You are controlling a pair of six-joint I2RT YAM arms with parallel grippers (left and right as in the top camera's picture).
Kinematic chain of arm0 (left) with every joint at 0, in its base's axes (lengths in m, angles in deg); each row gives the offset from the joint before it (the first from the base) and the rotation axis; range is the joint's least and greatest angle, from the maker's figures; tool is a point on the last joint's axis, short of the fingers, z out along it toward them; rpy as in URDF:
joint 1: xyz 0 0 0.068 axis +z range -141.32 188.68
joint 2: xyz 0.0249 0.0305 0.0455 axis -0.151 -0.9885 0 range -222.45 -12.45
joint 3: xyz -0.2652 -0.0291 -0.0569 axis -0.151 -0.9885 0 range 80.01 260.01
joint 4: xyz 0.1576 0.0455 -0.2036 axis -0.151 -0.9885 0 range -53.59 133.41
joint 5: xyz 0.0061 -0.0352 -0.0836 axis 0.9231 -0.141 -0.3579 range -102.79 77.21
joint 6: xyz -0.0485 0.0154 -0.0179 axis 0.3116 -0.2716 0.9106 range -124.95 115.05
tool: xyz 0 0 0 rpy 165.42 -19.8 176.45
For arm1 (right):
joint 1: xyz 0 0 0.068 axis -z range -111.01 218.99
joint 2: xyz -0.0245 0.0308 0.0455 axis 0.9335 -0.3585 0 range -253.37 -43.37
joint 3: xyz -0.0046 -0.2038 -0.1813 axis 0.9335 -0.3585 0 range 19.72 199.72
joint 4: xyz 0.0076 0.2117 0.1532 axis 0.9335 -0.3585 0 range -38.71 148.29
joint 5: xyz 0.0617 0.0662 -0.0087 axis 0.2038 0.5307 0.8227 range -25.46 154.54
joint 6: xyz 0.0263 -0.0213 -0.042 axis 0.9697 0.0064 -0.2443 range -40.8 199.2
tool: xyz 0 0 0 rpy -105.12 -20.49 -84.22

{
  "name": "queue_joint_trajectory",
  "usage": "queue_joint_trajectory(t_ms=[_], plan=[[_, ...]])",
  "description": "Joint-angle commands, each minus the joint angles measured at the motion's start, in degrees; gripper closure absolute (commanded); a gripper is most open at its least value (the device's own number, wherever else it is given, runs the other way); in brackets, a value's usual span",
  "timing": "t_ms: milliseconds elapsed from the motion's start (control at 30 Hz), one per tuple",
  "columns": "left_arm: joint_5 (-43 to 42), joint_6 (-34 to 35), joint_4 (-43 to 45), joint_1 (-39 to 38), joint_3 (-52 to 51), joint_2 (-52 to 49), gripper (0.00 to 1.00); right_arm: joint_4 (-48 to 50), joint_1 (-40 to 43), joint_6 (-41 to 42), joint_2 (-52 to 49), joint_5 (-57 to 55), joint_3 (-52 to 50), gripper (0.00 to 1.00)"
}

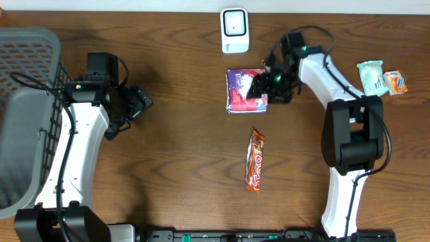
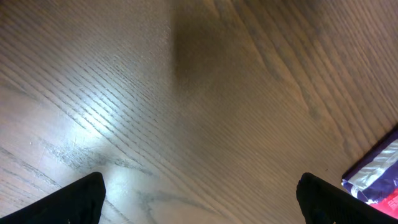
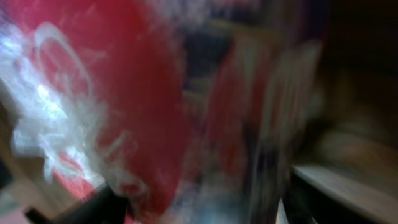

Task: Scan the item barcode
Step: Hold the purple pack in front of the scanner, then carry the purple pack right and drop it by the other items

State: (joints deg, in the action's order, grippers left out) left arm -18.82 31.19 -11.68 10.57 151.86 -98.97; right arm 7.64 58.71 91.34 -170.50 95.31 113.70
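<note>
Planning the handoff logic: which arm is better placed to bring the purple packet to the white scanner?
Right. The right claw is at the purple packet, which lies just below the white scanner. The left claw hangs open over bare table, far off to the side.

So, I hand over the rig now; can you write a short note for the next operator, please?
Left gripper: jaws open, empty, over the bare table.
Right gripper: at the purple packet; the wrist view is blurred, so the grip is unclear.
The scanner stands just beyond the packet; a candy bar lies nearer the front.
Done: packet approached.
Left: lift it, show the barcode to the scanner.
</note>
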Motion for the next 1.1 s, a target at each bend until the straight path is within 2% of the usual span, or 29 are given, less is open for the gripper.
queue_joint_trajectory(t_ms=[0,67,100,267,467,533,733,1067], plan=[[0.6,-0.3,-0.1,0.3,0.0,0.2,0.02,2.3,-0.4,0.5,-0.4,4.3,-3.5,0.65],[0.6,-0.3,-0.1,0.3,0.0,0.2,0.02,2.7,-0.5,0.6,-0.4,4.3,-3.5,0.91],[0.6,-0.3,-0.1,0.3,0.0,0.2,0.02,2.6,-0.7,1.3,-0.4,4.3,-3.2,0.99],[0.6,-0.3,-0.1,0.3,0.0,0.2,0.02,1.0,-1.9,4.9,0.6,4.3,1.6,0.99],[0.6,-0.3,-0.1,0.3,0.0,0.2,0.02,1.9,-4.0,13.0,1.5,4.3,13.4,0.99],[0.6,-0.3,-0.1,0.3,0.0,0.2,0.02,6.1,-4.4,17.0,1.5,3.5,16.8,0.99],[0.6,-0.3,-0.1,0.3,0.0,0.2,0.02,16.2,-4.4,30.5,1.4,-5.7,18.2,0.99],[0.6,-0.3,-0.1,0.3,0.0,0.2,0.02,28.6,-4.7,40.2,-1.3,-11.1,17.8,0.99]])
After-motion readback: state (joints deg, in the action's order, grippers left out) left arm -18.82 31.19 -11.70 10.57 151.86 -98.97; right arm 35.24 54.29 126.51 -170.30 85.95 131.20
